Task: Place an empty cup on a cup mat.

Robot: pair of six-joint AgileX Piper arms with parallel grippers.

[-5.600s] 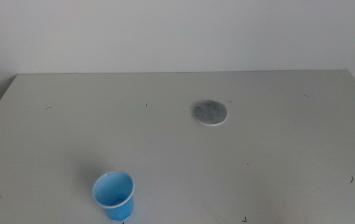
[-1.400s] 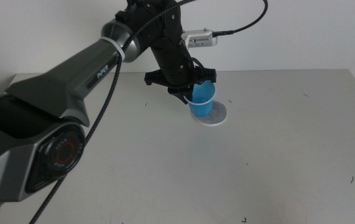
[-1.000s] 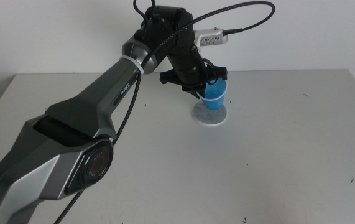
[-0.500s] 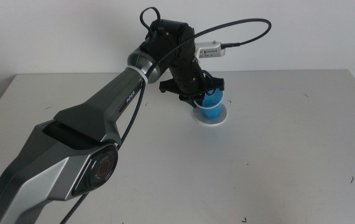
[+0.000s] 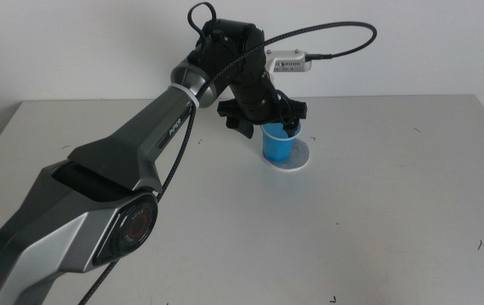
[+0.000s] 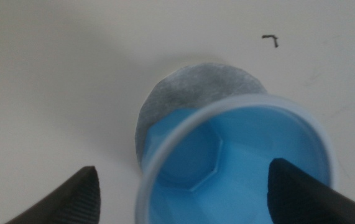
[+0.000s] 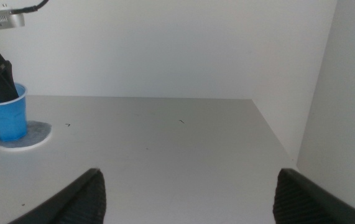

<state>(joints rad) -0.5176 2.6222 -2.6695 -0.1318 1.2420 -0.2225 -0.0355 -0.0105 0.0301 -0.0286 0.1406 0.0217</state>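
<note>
Blue cup (image 5: 277, 145) upright inside cup mat (image 5: 299, 160) edge

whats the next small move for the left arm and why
Probably lift the left gripper straight up and clear. The cup stands upright on the mat, and the wrist view shows the jaws spread wide, off its rim. The right gripper waits far off.

Small bright blue tapered paper cup (image 5: 279, 142) with thin white rim and blue inside, upright and empty, just right of centre in the upper part of the middle view. Standing on flat round speckled grey cup mat (image 5: 297, 159) with pale edge; mat showing mostly on the cup's right. In the left wrist view, cup (image 6: 239, 168) seen from above, grey mat (image 6: 196, 87) showing beyond its rim.
</note>
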